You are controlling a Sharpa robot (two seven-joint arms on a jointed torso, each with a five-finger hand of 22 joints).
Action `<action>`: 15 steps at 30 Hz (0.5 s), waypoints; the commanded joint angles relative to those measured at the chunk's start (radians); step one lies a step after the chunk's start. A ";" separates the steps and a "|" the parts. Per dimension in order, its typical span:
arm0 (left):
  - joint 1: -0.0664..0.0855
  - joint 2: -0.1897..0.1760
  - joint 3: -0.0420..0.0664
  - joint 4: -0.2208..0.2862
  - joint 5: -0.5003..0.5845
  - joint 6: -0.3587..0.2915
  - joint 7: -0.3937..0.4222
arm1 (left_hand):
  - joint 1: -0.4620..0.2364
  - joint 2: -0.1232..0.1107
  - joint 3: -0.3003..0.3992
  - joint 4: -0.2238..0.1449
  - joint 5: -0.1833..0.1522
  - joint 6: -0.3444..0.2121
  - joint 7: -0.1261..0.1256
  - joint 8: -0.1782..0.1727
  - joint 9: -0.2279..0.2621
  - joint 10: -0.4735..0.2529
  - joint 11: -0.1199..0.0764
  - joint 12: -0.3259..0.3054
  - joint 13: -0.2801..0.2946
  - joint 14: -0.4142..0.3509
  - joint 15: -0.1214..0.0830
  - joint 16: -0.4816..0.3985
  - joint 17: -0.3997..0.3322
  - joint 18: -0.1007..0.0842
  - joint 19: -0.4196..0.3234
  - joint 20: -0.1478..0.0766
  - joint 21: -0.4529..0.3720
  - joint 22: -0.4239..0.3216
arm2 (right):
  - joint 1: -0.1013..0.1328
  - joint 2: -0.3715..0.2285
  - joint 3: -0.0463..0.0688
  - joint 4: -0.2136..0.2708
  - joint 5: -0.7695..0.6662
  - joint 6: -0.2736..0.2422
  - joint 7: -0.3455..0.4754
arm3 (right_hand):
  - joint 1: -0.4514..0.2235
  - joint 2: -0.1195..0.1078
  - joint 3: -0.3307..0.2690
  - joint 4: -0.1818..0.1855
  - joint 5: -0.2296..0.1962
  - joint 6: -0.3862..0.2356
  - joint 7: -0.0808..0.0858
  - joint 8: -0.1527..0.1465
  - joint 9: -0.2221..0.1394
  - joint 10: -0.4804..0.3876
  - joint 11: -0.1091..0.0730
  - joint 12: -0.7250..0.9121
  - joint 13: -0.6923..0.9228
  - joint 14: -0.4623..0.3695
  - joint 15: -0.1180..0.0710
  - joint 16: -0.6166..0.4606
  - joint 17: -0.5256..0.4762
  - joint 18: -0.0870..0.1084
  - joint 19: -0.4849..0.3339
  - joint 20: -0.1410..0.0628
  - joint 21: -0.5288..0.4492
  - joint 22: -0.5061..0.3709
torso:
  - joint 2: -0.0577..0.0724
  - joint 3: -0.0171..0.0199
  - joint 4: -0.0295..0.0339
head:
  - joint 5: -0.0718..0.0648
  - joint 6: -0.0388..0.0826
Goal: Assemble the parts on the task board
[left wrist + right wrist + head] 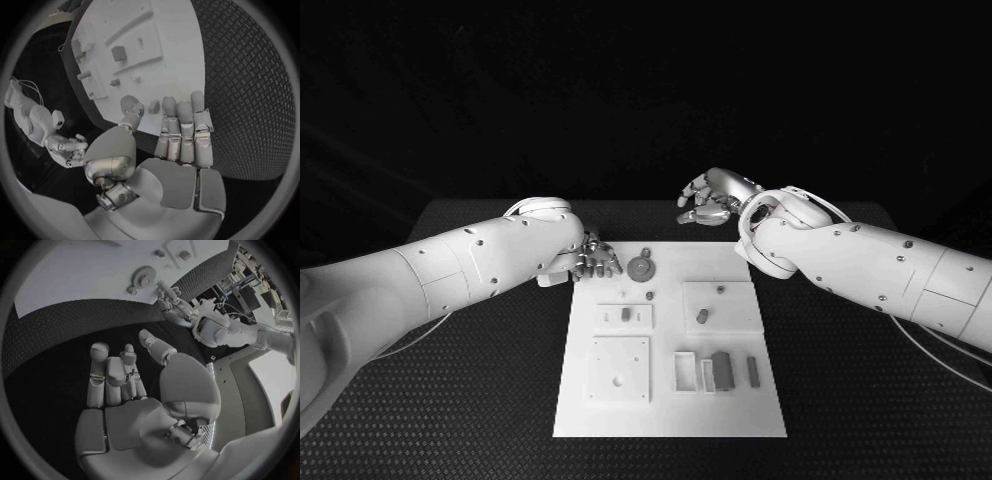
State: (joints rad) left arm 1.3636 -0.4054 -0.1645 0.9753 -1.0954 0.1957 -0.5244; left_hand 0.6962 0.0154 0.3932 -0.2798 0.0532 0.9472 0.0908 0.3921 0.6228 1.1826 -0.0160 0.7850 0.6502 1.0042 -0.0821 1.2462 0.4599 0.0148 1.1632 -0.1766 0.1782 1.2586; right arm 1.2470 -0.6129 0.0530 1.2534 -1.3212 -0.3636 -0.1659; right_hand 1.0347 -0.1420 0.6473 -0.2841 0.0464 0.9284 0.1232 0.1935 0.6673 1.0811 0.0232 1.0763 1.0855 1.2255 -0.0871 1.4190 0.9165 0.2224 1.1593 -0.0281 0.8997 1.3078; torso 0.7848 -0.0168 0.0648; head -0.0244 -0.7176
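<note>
The left hand [593, 259] is hovering at the far left corner of the task board [669, 415], fingers stretched out and spread apart, holding nothing; in the left wrist view its fingertips [181, 107] are reaching just over the board's edge, close to a round gear [130, 104] and a small peg [154, 106], though whether they are touching the board cannot be told.

The white task board is lying in the middle of the black counter [473, 410]. A round gear-like disc [640, 267] is sitting near the board's far left corner, just beside the left hand. Toward the middle, two raised square plates are each carrying a small grey part [629, 314], and a larger square plate [619, 368] is lying nearer the robot on the left side. To its right, two open white boxes and two grey blocks [721, 368] are standing side by side.

The right hand [710, 197] is hanging above the counter beyond the board's far right corner, well apart from the parts, fingers loosely curled and grasping nothing, as the right wrist view [119, 375] is also showing.
</note>
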 commanded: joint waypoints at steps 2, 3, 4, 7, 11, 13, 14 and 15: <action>-0.003 0.001 -0.001 0.000 0.003 -0.005 0.020 | 0.024 0.012 0.008 -0.007 -0.004 0.010 0.000 -0.008 -0.001 -0.006 -0.003 0.007 -0.002 -0.004 -0.004 0.006 -0.003 -0.015 0.001 -0.001 -0.006 0.004 | 0.000 0.001 0.000 -0.001 -0.002 0.009 0.003 | 0.001 0.012 -0.004 -0.002 0.004 -0.001 0.007 0.003 -0.001 -0.003 -0.006 0.002 -0.001 -0.005 -0.003 0.001 -0.001 0.039 -0.005 -0.001 -0.001 0.018 | 0.000 0.0002 -0.0010 | 0.002 0.000; -0.003 0.001 -0.001 0.001 0.003 -0.006 0.021 | 0.042 0.001 0.027 -0.001 -0.006 0.011 0.000 -0.008 0.000 -0.005 -0.004 0.008 -0.003 -0.003 -0.005 0.006 -0.004 -0.015 0.003 -0.002 -0.006 0.005 | 0.000 0.001 0.000 -0.001 -0.002 0.009 0.003 | 0.001 0.012 -0.004 -0.002 0.004 -0.001 0.007 0.003 -0.001 -0.003 -0.006 0.002 -0.001 -0.005 -0.003 0.001 -0.001 0.039 -0.005 -0.001 -0.001 0.018 | 0.000 0.0002 -0.0008 | 0.002 0.000; -0.003 0.001 -0.001 0.002 0.003 -0.007 0.022 | 0.049 -0.001 0.040 0.008 -0.005 0.013 0.000 -0.009 0.000 -0.004 -0.003 0.008 -0.003 -0.003 -0.004 0.007 -0.005 -0.015 0.005 -0.001 -0.006 0.006 | 0.000 0.002 0.000 -0.001 -0.002 0.009 0.003 | 0.001 0.012 -0.004 -0.002 0.004 -0.001 0.007 0.003 -0.001 -0.003 -0.006 0.002 -0.001 -0.005 -0.003 0.001 -0.001 0.039 -0.005 -0.001 -0.001 0.018 | 0.000 0.0001 -0.0003 | 0.001 -0.001; -0.004 0.001 -0.001 0.006 0.003 -0.008 0.025 | 0.061 -0.004 0.057 0.016 -0.005 0.017 0.000 -0.009 0.002 -0.002 -0.003 0.011 -0.004 -0.001 -0.003 0.009 -0.006 -0.015 0.007 0.001 -0.006 0.009 | -0.001 0.004 0.000 -0.003 -0.002 0.010 0.003 | 0.001 0.013 -0.004 -0.002 0.004 -0.001 0.007 0.003 -0.002 -0.003 -0.006 0.002 -0.001 -0.005 -0.003 0.001 -0.001 0.039 -0.005 -0.001 -0.001 0.018 | 0.000 0.0000 0.0001 | 0.000 -0.001; -0.004 0.001 -0.001 0.009 0.011 -0.013 0.028 | 0.073 0.003 0.068 0.017 -0.005 0.021 -0.001 -0.008 0.004 0.000 -0.004 0.013 -0.005 0.001 -0.003 0.012 -0.007 -0.015 0.009 0.001 -0.006 0.012 | -0.001 0.004 0.000 -0.005 -0.002 0.012 0.003 | 0.001 0.013 -0.004 -0.002 0.004 -0.001 0.007 0.003 -0.002 -0.003 -0.006 0.002 -0.001 -0.005 -0.003 0.001 -0.001 0.039 -0.005 -0.001 -0.001 0.018 | 0.000 0.0001 -0.0002 | 0.001 -0.001; -0.004 0.000 -0.001 0.011 0.033 -0.017 0.029 | 0.077 0.008 0.072 0.017 -0.005 0.023 -0.002 -0.008 0.004 0.001 -0.005 0.014 -0.005 0.002 -0.003 0.013 -0.007 -0.015 0.010 0.001 -0.006 0.013 | -0.002 0.005 0.000 -0.005 -0.002 0.013 0.003 | 0.001 0.013 -0.004 -0.002 0.004 -0.001 0.007 0.003 -0.002 -0.003 -0.006 0.002 -0.001 -0.005 -0.003 0.001 -0.001 0.039 -0.005 -0.001 -0.001 0.018 | 0.000 0.0003 -0.0003 | 0.001 -0.001; -0.004 0.000 -0.001 0.011 0.051 -0.019 0.028 | 0.079 0.010 0.073 0.017 -0.005 0.023 -0.002 -0.008 0.005 0.001 -0.005 0.014 -0.005 0.002 -0.003 0.013 -0.008 -0.015 0.011 0.001 -0.006 0.014 | -0.002 0.005 0.000 -0.006 -0.002 0.014 0.003 | 0.001 0.013 -0.004 -0.002 0.004 -0.001 0.007 0.003 -0.002 -0.003 -0.006 0.002 -0.001 -0.005 -0.003 0.001 -0.001 0.039 -0.005 -0.001 -0.001 0.018 | 0.000 0.0004 -0.0005 | 0.002 -0.001; -0.004 0.000 -0.001 0.012 0.066 -0.022 0.028 | 0.084 0.013 0.077 0.015 -0.005 0.023 -0.002 -0.008 0.005 0.001 -0.005 0.014 -0.005 0.002 -0.003 0.013 -0.008 -0.015 0.011 0.001 -0.006 0.014 | -0.002 0.005 0.000 -0.006 -0.002 0.014 0.002 | 0.001 0.013 -0.004 -0.002 0.004 -0.001 0.007 0.003 -0.002 -0.003 -0.006 0.002 -0.001 -0.005 -0.003 0.001 -0.001 0.039 -0.005 -0.001 -0.001 0.018 | 0.000 0.0004 -0.0005 | 0.002 -0.001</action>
State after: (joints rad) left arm 1.3610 -0.4063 -0.1652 0.9833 -1.0811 0.1876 -0.5097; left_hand 0.7715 0.0295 0.4643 -0.2665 0.0532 0.9648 0.0908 0.3822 0.6268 1.1826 -0.0161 0.7936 0.6462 1.0042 -0.0821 1.2548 0.4532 0.0149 1.1668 -0.1730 0.1751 1.2720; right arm 1.2458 -0.6090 0.0530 1.2479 -1.3212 -0.3625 -0.1659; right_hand 1.0368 -0.1400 0.6473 -0.2840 0.0464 0.9295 0.1223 0.1935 0.6673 1.0811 0.0232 1.0763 1.0856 1.2256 -0.0870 1.4190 0.9165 0.2224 1.1594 -0.0280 0.8997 1.3077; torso 0.7849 -0.0169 0.0644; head -0.0235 -0.7191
